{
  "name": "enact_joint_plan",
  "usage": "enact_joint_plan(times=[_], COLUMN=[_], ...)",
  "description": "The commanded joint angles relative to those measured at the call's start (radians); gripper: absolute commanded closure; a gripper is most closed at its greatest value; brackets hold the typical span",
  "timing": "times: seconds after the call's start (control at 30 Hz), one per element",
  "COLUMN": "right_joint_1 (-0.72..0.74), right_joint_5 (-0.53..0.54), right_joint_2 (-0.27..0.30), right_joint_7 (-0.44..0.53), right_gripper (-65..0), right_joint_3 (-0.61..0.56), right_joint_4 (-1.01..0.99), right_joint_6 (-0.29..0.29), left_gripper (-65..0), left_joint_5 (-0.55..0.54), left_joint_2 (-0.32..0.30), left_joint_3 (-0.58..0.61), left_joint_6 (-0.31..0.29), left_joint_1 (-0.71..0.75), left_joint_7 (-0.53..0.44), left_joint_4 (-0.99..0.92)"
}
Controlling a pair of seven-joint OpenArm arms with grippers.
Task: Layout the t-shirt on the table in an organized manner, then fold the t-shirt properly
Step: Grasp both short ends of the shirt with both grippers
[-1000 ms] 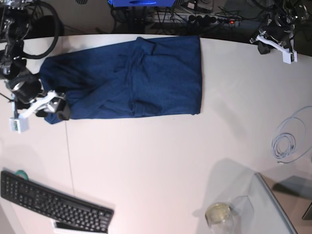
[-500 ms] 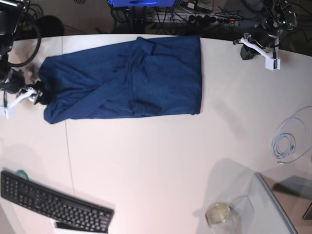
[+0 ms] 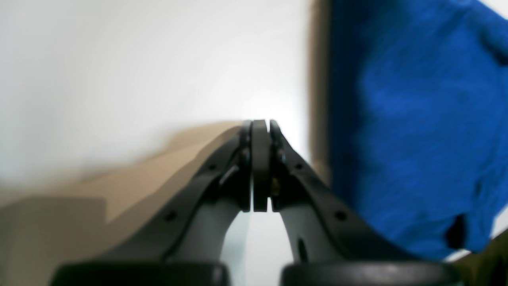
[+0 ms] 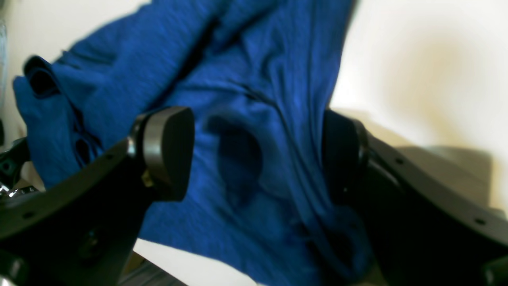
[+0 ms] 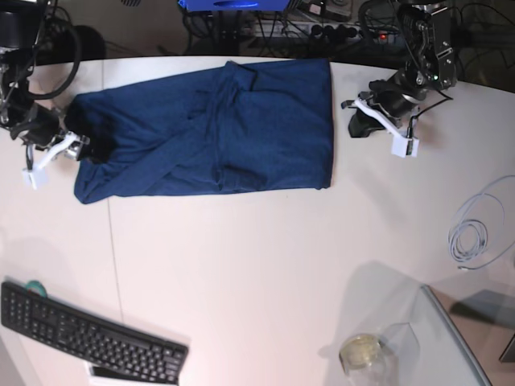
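While both arms are hanging over the far half of the table, the scene is reading so:

T-shirt: navy, lying partly folded and creased along the table's far edge, its bulk toward the far left corner.

Right gripper: standing released, jaws wide apart, straddling the shirt's rumpled left end; whether the pads are touching cloth, I cannot tell.

Left gripper: staying clenched on nothing, hovering over bare table just beside the shirt's right edge.

Keyboard: sitting at the near left corner.

Cable coil: lying by the right edge.
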Motion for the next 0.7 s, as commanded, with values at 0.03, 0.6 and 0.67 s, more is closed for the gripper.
enact_joint_plan(times=[0.03, 0.6, 0.67], right_joint_1=[-0.008, -0.037, -0.037], right_joint_5=[-0.022, -0.022, -0.024], right_joint_2=[0.004, 0.001, 0.001], right_joint_7=[-0.038, -0.032, -0.031], right_gripper=[-45.3, -45.2, -45.2], right_joint_3=[-0.020, -0.115, -0.112], right_joint_4=[0.009, 0.021, 0.018], right_joint_6=[-0.001, -0.001, -0.001], left_gripper=[0.0, 0.0, 0.0], left_joint_5=[-0.003, -0.003, -0.003], left_joint_2=[-0.005, 0.024, 0.024], left_joint_3=[0.020, 0.318, 0.318], left_joint_6=[-0.001, 0.122, 0.122], left_joint_1=[-0.022, -0.239, -0.239], left_joint_7=[-0.004, -0.145, -0.145], left_joint_4=[-0.007, -0.222, -0.208])
